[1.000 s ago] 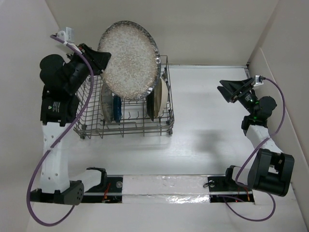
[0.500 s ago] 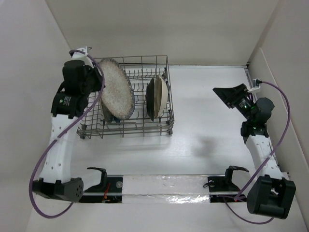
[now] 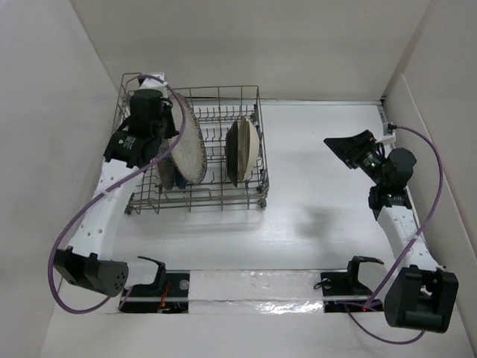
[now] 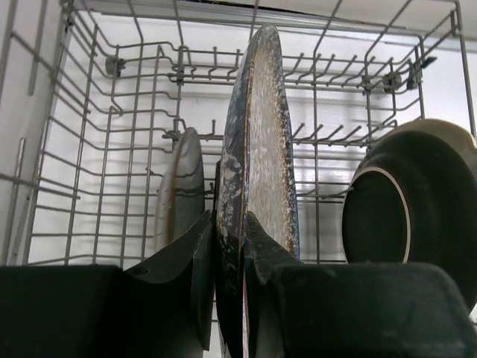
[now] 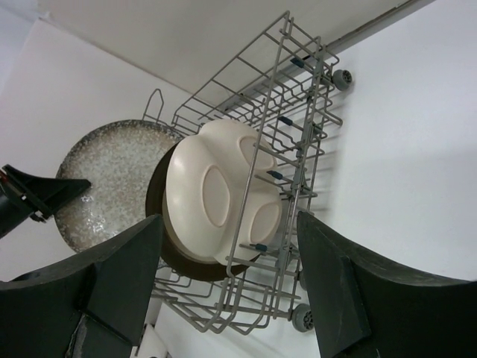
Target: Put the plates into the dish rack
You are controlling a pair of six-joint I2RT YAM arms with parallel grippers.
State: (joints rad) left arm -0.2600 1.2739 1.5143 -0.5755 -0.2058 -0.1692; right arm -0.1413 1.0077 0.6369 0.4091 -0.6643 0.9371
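Speckled grey-beige plate [image 4: 262, 149] stands on edge inside the dish rack [image 4: 112, 149], its rim pointing up and its speckled face turned toward the rack's right side. Seen from above, it leans a little and sits in the left half of the rack, between the upright tines. Its near, lower rim is pinched by the left gripper [image 4: 229, 233], one dark finger [image 4: 195, 253] pressed to the plate's back and the other to its speckled front, so the jaws stand narrow with only the plate's thickness between them. Whether the plate's bottom edge touches the rack floor cannot be told, since the fingers hide it.

To the left of this plate a grey plate [image 4: 179, 190] stands on edge beyond a blue one, near but apart from it. Well to the right, a round plate with a dark underside [image 4: 395, 216] stands upright, and the cream three-compartment plate [image 5: 223, 198] leans against its far side, close to the rack's right wall.

Beyond the rack, over the white table [image 3: 313, 201], the right gripper [image 3: 345, 147] hangs well apart from everything, fingers spread wide with nothing between them, aimed toward the rack
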